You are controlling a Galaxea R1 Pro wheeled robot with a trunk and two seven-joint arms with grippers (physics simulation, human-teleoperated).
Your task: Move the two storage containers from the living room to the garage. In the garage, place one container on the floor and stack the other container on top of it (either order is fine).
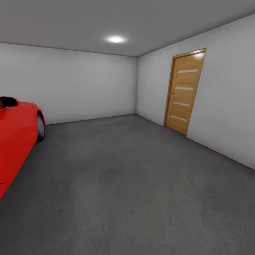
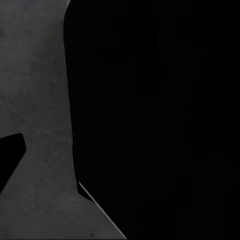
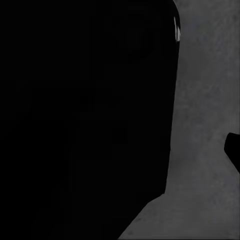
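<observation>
I am in the garage, with pale grey walls around a dark grey concrete floor. The two storage containers are out of view. In the left wrist view a large black shape covers most of the picture, with mottled concrete floor beside it and a small dark tip at the edge. The right wrist view is much the same: a black bulk, grey floor and a dark tip. Neither wrist view lets me read how the jaws stand.
A red car stands at the left, its wheel toward the back wall. A wooden door with frosted strips is shut in the right wall. A ceiling light glows above. Open concrete stretches ahead.
</observation>
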